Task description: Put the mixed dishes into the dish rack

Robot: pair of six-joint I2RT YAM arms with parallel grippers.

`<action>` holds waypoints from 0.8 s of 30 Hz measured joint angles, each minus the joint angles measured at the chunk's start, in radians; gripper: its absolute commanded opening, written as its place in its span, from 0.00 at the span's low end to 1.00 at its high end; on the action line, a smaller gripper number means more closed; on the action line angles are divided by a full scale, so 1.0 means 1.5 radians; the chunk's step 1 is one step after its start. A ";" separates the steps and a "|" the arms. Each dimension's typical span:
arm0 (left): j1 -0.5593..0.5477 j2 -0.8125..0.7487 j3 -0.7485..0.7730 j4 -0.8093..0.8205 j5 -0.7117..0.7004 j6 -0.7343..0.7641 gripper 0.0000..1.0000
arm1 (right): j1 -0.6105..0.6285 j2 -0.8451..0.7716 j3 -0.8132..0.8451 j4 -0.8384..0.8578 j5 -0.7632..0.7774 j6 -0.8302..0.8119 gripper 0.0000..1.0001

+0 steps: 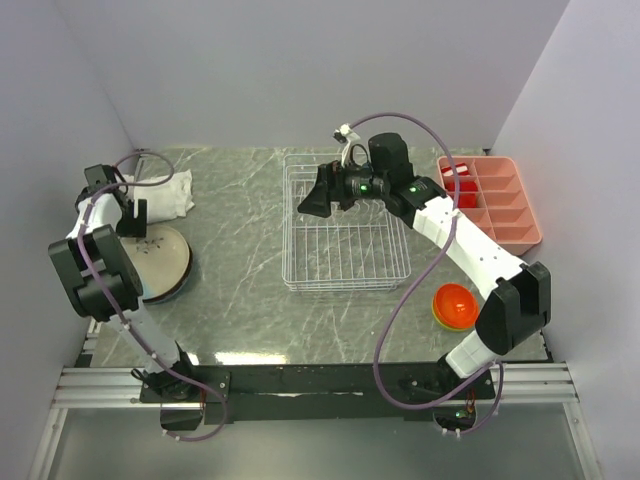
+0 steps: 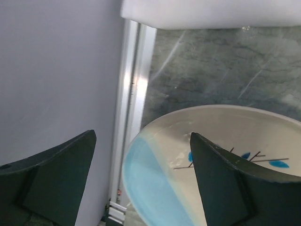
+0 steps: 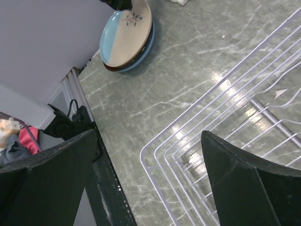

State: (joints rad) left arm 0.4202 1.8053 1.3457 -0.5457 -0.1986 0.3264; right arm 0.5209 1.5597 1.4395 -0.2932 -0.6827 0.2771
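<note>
A stack of plates [image 1: 162, 262] lies at the table's left, a cream-and-light-blue plate [image 2: 211, 155] on top; the right wrist view shows the stack [image 3: 127, 35] with a dark maroon rim beneath. My left gripper [image 1: 135, 218] hangs open and empty over the stack's left rim [image 2: 142, 137]. The white wire dish rack [image 1: 345, 225] stands mid-table. My right gripper [image 1: 313, 200] is open and empty above the rack's left side [image 3: 150, 179]; the rack's corner [image 3: 225, 132] lies below it. An orange bowl [image 1: 454, 305] sits nested in a yellow-green one at the right. No mug is in view.
A white folded cloth [image 1: 165, 190] lies behind the plates and shows in the left wrist view [image 2: 211, 12]. A pink compartment tray [image 1: 495, 205] holding red items stands at the back right. An aluminium rail [image 2: 134, 94] and the left wall run close beside the plates.
</note>
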 measured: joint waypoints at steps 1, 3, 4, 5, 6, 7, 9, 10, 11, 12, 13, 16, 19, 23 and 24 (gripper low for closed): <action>0.002 0.007 0.001 -0.001 0.008 -0.002 0.87 | 0.000 0.000 0.001 0.001 0.003 -0.004 1.00; 0.007 0.022 0.004 -0.004 0.025 -0.005 0.86 | 0.000 0.000 0.001 0.000 0.010 -0.008 1.00; 0.008 0.028 0.010 -0.008 0.036 -0.005 0.96 | 0.000 0.000 0.001 0.000 0.014 -0.010 1.00; 0.009 0.039 0.022 -0.016 0.052 -0.006 0.96 | 0.000 0.000 0.001 -0.001 0.018 -0.013 1.00; 0.009 0.049 0.035 -0.022 0.064 -0.005 0.96 | 0.000 0.000 0.001 -0.001 0.021 -0.016 1.00; 0.010 0.061 0.055 -0.032 0.088 -0.005 0.96 | 0.000 0.000 0.001 -0.001 0.024 -0.021 1.00; 0.010 0.087 0.087 -0.052 0.132 -0.005 0.96 | 0.000 0.000 0.001 -0.004 0.030 -0.027 1.00; 0.010 0.095 0.097 -0.061 0.147 -0.002 0.96 | 0.000 0.001 0.001 -0.006 0.032 -0.030 1.00; 0.010 0.101 0.102 -0.068 0.166 -0.002 0.96 | 0.000 0.001 0.001 -0.007 0.034 -0.034 1.00; 0.011 0.103 0.102 -0.073 0.186 -0.002 0.96 | 0.000 0.002 0.002 -0.007 0.037 -0.038 1.00; 0.011 0.103 0.101 -0.079 0.202 0.000 0.98 | 0.000 0.003 0.003 -0.009 0.039 -0.041 1.00; 0.010 0.102 0.094 -0.088 0.248 0.011 0.99 | 0.000 0.014 0.018 -0.012 0.044 -0.052 1.00; 0.010 0.094 0.080 -0.084 0.277 0.036 0.99 | 0.000 0.028 0.032 -0.013 0.047 -0.062 1.00; -0.002 0.069 0.043 -0.073 0.297 0.060 0.99 | 0.000 0.041 0.034 -0.012 0.045 -0.067 1.00; -0.009 0.058 0.030 -0.068 0.300 0.066 0.99 | 0.000 0.045 0.034 -0.012 0.043 -0.069 1.00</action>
State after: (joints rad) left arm 0.4072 1.8927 1.3899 -0.6483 0.2516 0.4252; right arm 0.5213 1.6268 1.4906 -0.3119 -0.6174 0.1734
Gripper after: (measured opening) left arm 0.988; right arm 0.999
